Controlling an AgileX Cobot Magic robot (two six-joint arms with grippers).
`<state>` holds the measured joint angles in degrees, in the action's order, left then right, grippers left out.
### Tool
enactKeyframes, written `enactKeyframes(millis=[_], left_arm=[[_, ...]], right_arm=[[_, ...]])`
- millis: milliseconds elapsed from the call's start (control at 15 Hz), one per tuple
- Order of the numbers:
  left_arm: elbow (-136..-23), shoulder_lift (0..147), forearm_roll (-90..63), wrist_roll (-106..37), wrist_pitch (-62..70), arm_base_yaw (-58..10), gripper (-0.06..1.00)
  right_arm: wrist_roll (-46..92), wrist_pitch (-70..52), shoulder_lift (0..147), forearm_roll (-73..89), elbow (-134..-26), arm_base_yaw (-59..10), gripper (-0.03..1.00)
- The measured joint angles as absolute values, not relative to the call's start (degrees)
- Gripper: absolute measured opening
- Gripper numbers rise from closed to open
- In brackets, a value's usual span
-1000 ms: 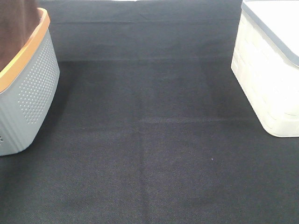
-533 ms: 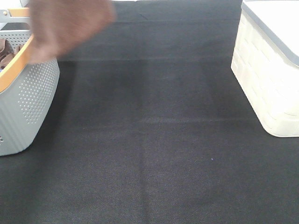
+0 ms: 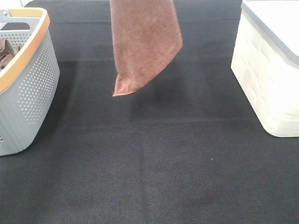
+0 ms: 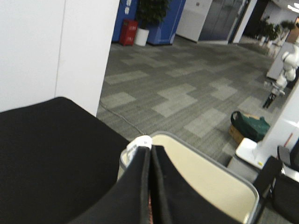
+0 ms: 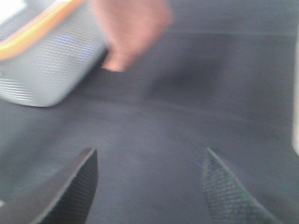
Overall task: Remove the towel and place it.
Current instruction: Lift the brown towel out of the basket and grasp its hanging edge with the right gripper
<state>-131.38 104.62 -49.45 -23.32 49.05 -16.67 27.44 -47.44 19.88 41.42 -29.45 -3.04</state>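
A brown towel [image 3: 145,42] hangs in the air over the black table's far middle, its lower corner just above the cloth. Its top runs out of the exterior view, where no gripper shows. In the left wrist view my left gripper [image 4: 150,151] has its fingers pressed together, with a thin reddish strip of towel between them. My right gripper [image 5: 149,156] is open and empty, well above the table. It faces the hanging towel [image 5: 131,28], which is blurred there.
A grey perforated basket with an orange rim [image 3: 28,93] stands at the left edge with more brown cloth [image 3: 5,51] inside; it also shows in the right wrist view [image 5: 51,60]. A white bin [image 3: 271,70] stands at the right and appears below my left gripper [image 4: 201,177].
The towel has come up out of the grey basket and swung right, from the left edge to the far middle of the table. More cloth now shows in the basket.
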Motion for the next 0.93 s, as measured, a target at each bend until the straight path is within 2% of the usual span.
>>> enactKeyframes(millis=[333,533,933], left_arm=[[-131.38,104.62,-52.02,-33.98,64.34,-16.67,0.0],[-131.38,104.62,-52.25,-36.84,69.33,-16.67,0.0],[-131.38,104.62,-55.06,-44.06,69.56,-16.67,0.0]], right_arm=[[57.35,-45.15,35.87,62.97,-29.97,-3.04,0.62],[64.11,-44.06,41.02,65.2,-32.49,-3.04,0.62],[71.56,-41.14,53.92,67.15,-42.74,-3.04,0.62]])
